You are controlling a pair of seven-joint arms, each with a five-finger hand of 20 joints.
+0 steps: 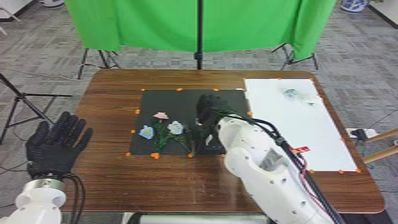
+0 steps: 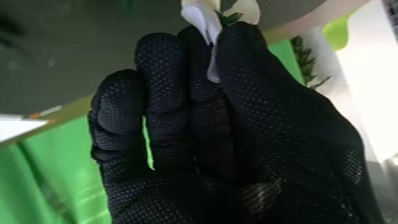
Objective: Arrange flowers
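Observation:
In the head view my right hand is over the right part of the black mat. In the right wrist view my right hand pinches a white flower between its thumb and fingers, petals at the fingertips. A pink flower, a light blue flower and a pale blue-white flower lie on the mat, left of my right hand, with green stems towards the near edge. My left hand is open at the table's left edge, fingers pointing forward.
On the right of the brown table is a white sheet with a small pale, greenish thing near its far end. Orange tape bits mark the mat's edges. Behind the table hangs a green cloth with a dark stand.

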